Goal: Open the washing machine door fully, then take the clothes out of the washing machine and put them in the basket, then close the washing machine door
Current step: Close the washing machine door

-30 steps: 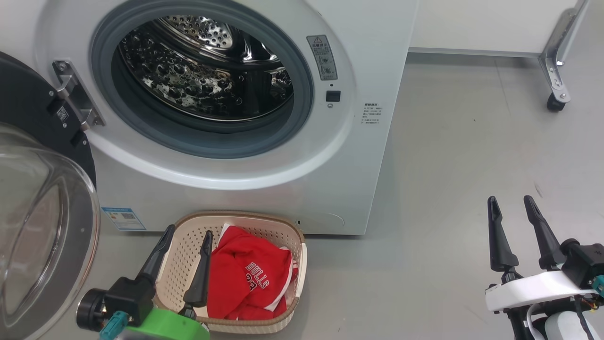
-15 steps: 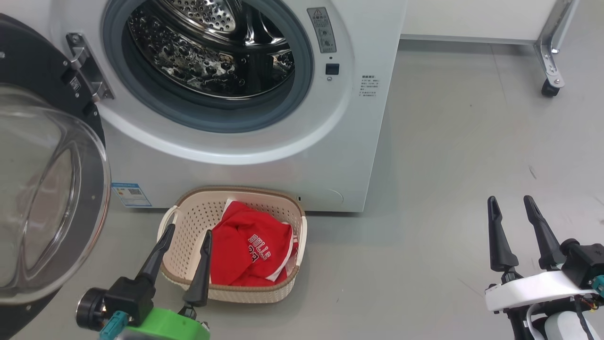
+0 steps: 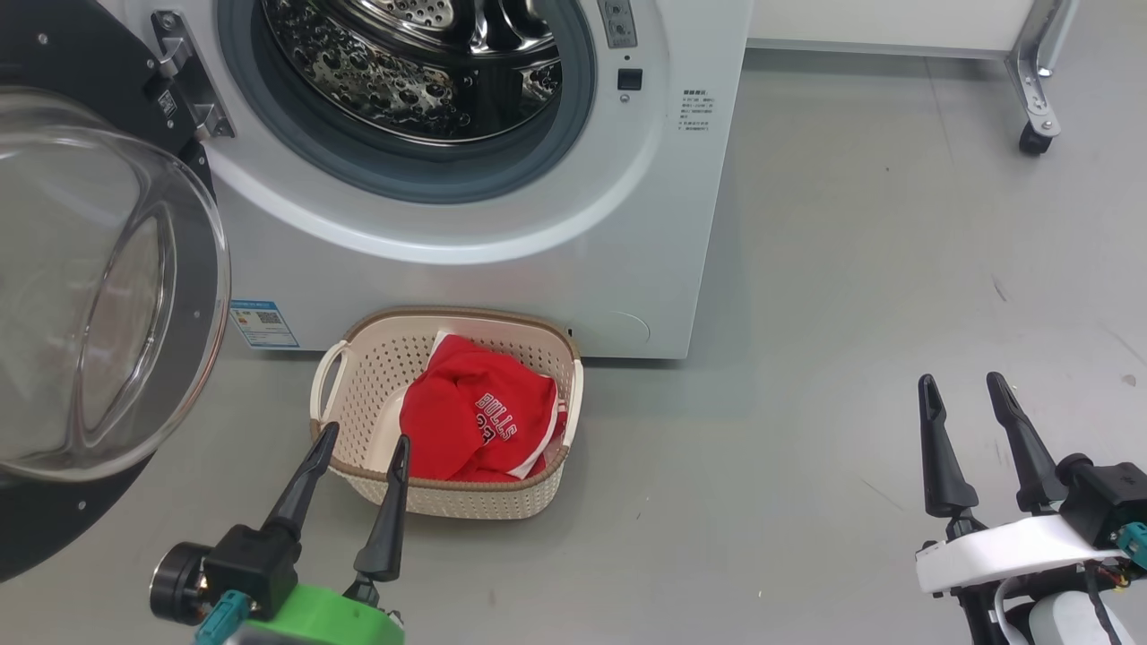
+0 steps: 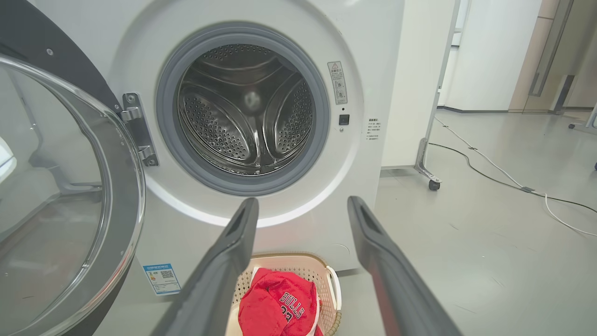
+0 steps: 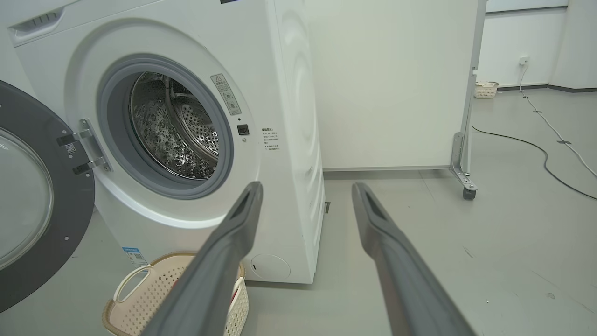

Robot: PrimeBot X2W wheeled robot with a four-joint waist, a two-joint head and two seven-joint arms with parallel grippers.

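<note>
The white washing machine (image 3: 466, 260) stands with its steel drum (image 3: 421, 63) bare inside. The washing machine door (image 3: 99, 296) hangs wide open on the left, glass bowl facing me. On the floor before the washer sits the cream basket (image 3: 466, 315), holding the red clothes (image 3: 479, 421) with "BULLS" showing. My left gripper (image 3: 366, 434) is open and holds nothing, its tips at the basket's near rim. Far right, over bare floor, my right gripper (image 3: 960, 380) is open too. The left wrist view looks between the open left gripper (image 4: 302, 200) at the drum (image 4: 242, 107) and the clothes (image 4: 277, 305).
A white panel on a metal frame with a caster (image 3: 1030, 139) stands right of the washer. A cable (image 4: 489, 163) runs across the floor behind it. A blue label (image 3: 263, 324) marks the washer's lower left corner. Grey floor stretches wide to the right.
The whole head view has shifted: washer and basket now sit higher and farther off, so the camera has drawn back. The left fingertips, earlier over the basket, are now at its near rim.
</note>
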